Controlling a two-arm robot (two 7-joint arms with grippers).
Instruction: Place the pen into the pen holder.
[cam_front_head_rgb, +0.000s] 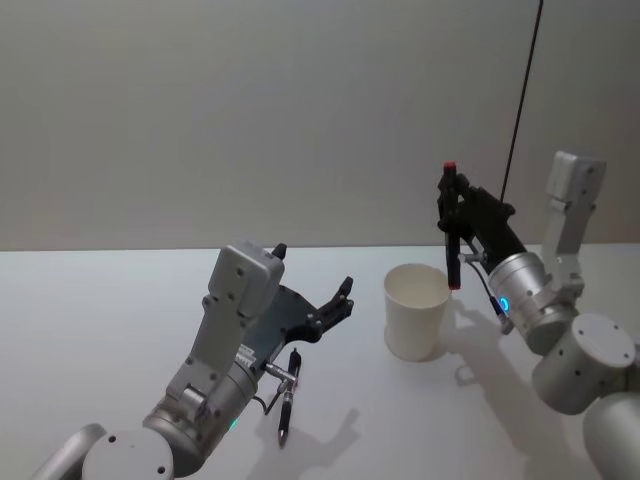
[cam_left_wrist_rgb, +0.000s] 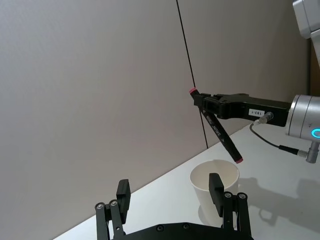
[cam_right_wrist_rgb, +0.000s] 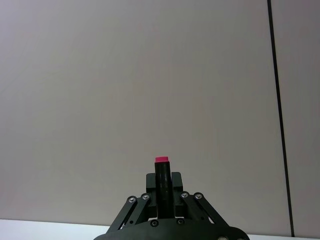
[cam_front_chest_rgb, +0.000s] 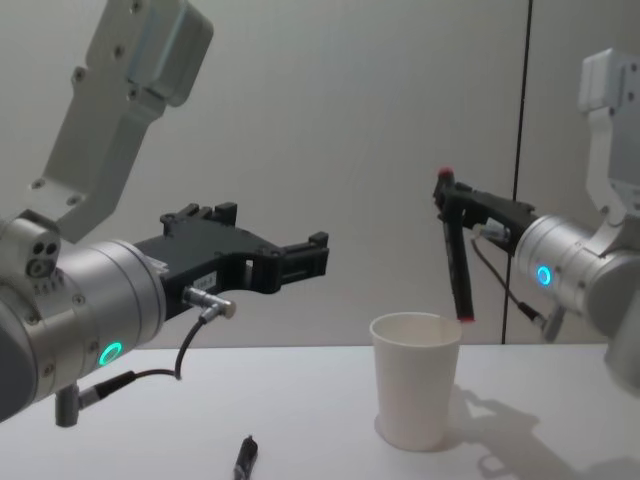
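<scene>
A black pen (cam_front_head_rgb: 453, 235) with red ends hangs nearly upright, its lower tip just above the far right rim of the pen holder (cam_front_head_rgb: 415, 318), a white paper cup standing on the table. My right gripper (cam_front_head_rgb: 447, 200) is shut on the pen near its top end. From the side, the pen (cam_front_chest_rgb: 456, 255) slants slightly over the cup (cam_front_chest_rgb: 415, 390). My left gripper (cam_front_head_rgb: 315, 272) hovers open to the left of the cup, holding nothing. Its wrist view looks past its own fingertips (cam_left_wrist_rgb: 216, 186) to the cup (cam_left_wrist_rgb: 202, 180) and the pen (cam_left_wrist_rgb: 220, 132).
A second black pen (cam_front_head_rgb: 288, 395) lies on the white table (cam_front_head_rgb: 100, 320) beneath my left arm, also visible low in the chest view as the pen (cam_front_chest_rgb: 245, 460). A dark vertical line (cam_front_head_rgb: 520, 100) runs down the grey back wall behind my right arm.
</scene>
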